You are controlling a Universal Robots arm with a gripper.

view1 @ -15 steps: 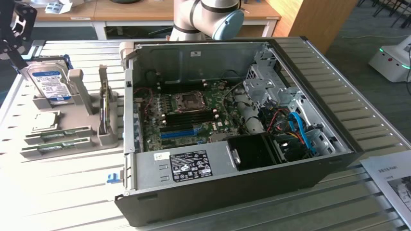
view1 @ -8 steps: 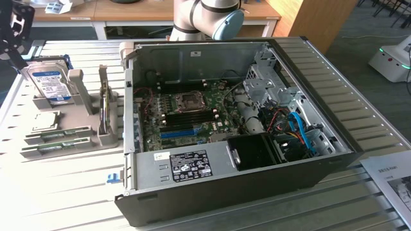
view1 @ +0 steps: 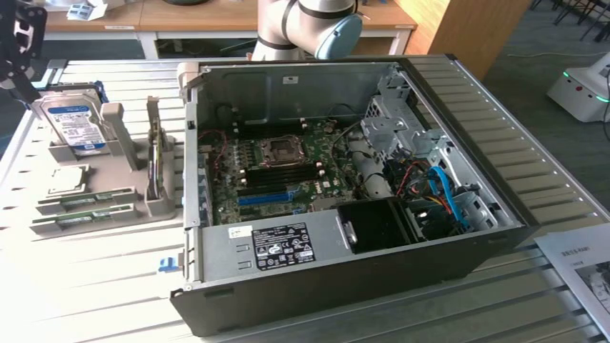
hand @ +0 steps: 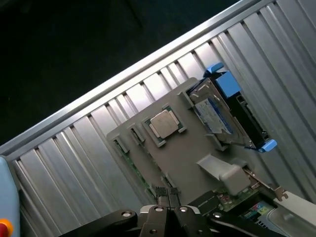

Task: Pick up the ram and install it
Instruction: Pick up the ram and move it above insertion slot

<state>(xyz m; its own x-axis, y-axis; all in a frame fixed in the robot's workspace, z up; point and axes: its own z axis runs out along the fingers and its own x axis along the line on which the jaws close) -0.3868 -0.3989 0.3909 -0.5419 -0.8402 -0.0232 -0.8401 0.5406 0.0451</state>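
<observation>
Two green ram sticks (view1: pixel 93 197) stand on edge in slots at the near side of a grey holder tray (view1: pixel 124 153), at the exterior view's left. In the wrist view a ram stick (hand: pixel 136 170) shows as a green strip along the tray's edge. My black gripper (view1: pixel 21 71) hangs high above the table's far left corner, well above and apart from the tray. In the wrist view the gripper (hand: pixel 168 195) has its two fingers pressed together, shut, with nothing between them. The open computer case (view1: pixel 343 179) holds the motherboard (view1: pixel 276 171) with its long dark memory slots.
The tray also carries a silver hard drive (view1: pixel 71 121) with a blue-white label, a CPU chip (hand: pixel 164 123) and an upright card (view1: pixel 157 161). The case walls rise high around the motherboard. The arm's base (view1: pixel 305 28) stands behind the case. Papers (view1: pixel 586 268) lie at the near right.
</observation>
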